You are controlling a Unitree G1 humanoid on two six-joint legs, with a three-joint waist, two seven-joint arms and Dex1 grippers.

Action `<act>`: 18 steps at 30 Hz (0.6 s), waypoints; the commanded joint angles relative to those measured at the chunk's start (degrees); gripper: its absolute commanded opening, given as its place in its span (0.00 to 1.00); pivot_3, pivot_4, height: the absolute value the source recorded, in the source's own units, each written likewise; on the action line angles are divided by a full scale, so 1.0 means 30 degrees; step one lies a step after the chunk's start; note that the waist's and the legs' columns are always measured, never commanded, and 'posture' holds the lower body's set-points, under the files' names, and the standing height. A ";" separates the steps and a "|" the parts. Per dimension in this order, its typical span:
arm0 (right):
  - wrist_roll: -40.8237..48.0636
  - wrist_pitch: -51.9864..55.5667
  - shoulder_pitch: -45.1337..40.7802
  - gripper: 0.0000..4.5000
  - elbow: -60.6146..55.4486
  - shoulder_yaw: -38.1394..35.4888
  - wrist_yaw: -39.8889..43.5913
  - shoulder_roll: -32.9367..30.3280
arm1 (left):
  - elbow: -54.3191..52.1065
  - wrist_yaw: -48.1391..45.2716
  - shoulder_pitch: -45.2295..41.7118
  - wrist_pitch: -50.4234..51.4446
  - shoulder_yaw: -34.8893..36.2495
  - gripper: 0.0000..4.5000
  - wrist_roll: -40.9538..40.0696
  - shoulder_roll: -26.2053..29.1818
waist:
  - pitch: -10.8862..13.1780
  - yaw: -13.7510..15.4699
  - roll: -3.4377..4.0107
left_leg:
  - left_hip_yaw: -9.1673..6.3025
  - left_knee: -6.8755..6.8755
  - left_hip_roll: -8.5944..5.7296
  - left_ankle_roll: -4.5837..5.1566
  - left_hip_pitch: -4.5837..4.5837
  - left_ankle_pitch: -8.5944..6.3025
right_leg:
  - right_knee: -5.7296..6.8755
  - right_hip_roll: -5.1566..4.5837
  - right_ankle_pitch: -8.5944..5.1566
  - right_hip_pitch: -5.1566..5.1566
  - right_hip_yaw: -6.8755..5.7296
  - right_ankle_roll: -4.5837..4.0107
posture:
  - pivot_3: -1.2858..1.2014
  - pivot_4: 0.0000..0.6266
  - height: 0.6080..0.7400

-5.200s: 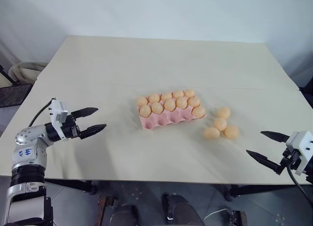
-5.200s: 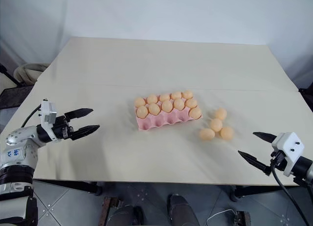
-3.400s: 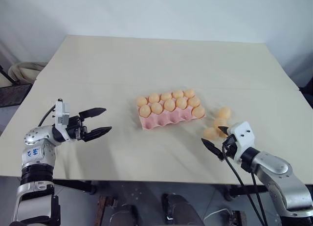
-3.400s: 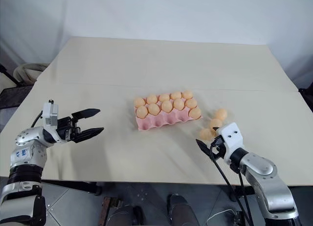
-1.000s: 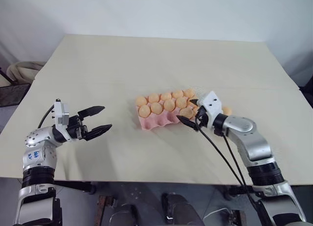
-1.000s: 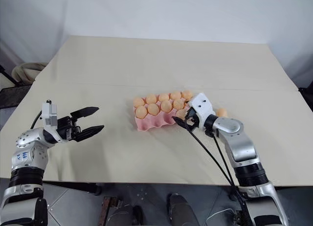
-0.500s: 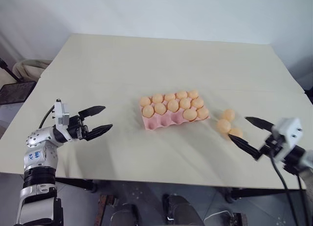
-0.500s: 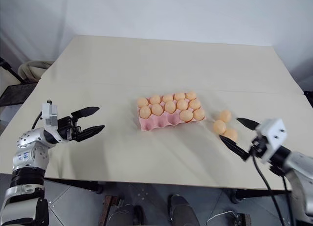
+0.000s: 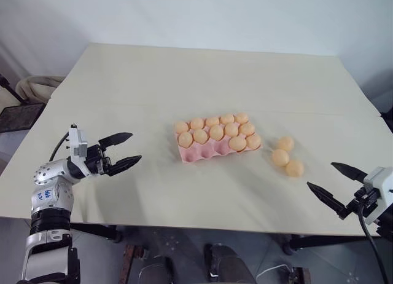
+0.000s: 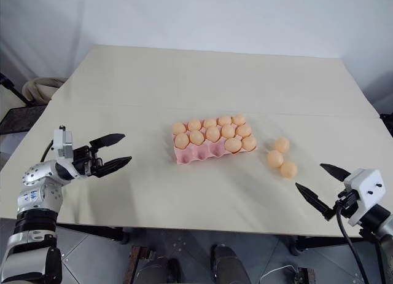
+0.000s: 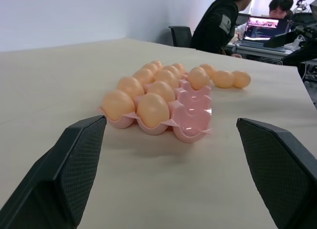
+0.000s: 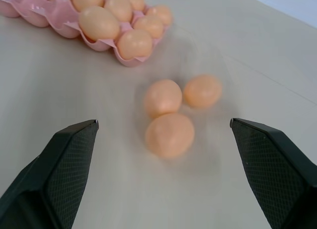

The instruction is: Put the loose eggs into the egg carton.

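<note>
Eggs: three loose eggs (image 9: 286, 156) lying in a tight cluster on the table (image 9: 184, 81), at about 3 o'clock of the egg carton (image 9: 215, 144), well apart from its scalloped edge. Touching one another, or very nearly. Carton near table centre, back row full, middle row full, two more eggs in the front row at the cluster end; remaining front cups bare and pink.

Right gripper (image 9: 336, 187) at roughly 5 o'clock of the cluster, near but clear of it, black fingers spread wide, nothing between them. Left gripper (image 9: 121, 152) at 9 o'clock of the carton, well apart, fingers likewise wide and empty.

Risks from here, as judged:
- Smooth oval shells on a flat top; a fingertip nudging one egg likely to send its neighbours rolling toward the near or right-hand table edge.
- Eggs packed together; little room to slip a finger between them, so a close may catch two or pinch off-centre and squirt one out.
- Too firm a squeeze may crack a shell.
- Free cups sit right beside filled ones; a careless descent may knock a seated egg.
</note>
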 commanded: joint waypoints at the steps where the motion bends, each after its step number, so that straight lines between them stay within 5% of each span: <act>1: -0.0048 -0.0054 -0.0529 0.99 -0.0224 0.0404 -0.0959 0.0418 | -0.0291 -0.0055 -0.0468 -0.0345 0.0170 1.00 -0.0171 0.0061 | 0.0000 -0.0016 0.0001 | -0.0001 0.0000 0.0002 0.0000 0.0000 0.0000 | 0.0000 0.0001 -0.0001 -0.0001 -0.0002 -0.0002 | 0.52 0.24 1.00; 18: -0.2490 0.0946 -0.4998 0.99 0.4141 0.4475 -0.4336 0.1442 | -0.0557 0.0220 -0.0244 -0.0457 0.0159 1.00 -0.0236 -0.0142 | 0.0003 -0.0011 0.0005 | 0.0000 0.0001 0.0000 0.0013 -0.0009 0.0008 | 0.0008 -0.0004 -0.0005 -0.0014 -0.0001 -0.0012 | 0.52 0.24 1.00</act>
